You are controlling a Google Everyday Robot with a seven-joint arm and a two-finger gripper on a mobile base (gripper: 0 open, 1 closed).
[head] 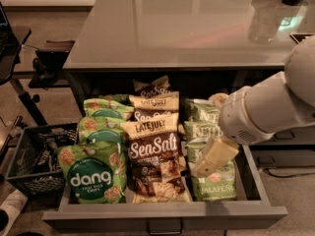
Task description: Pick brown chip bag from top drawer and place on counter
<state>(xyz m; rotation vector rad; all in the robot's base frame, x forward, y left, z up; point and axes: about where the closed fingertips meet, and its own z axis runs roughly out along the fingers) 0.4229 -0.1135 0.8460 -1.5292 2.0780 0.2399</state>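
The top drawer [167,215] stands pulled out under the counter [187,28]. Several brown chip bags stand in a row down its middle; the front one [153,151] shows LATE JULY and Sea Salt lettering. My gripper [212,157] reaches in from the right on a white arm [266,107]. It hangs over the pale green Kettle bags [214,187], just right of the front brown bag, and holds nothing that I can see.
Bright green dang bags [93,173] fill the drawer's left side. A black crate [34,156] sits on the floor at the left, with dark stands behind it [49,58]. A glossy reflection shows on the counter's far right. Narrower drawer fronts [280,149] are at the right.
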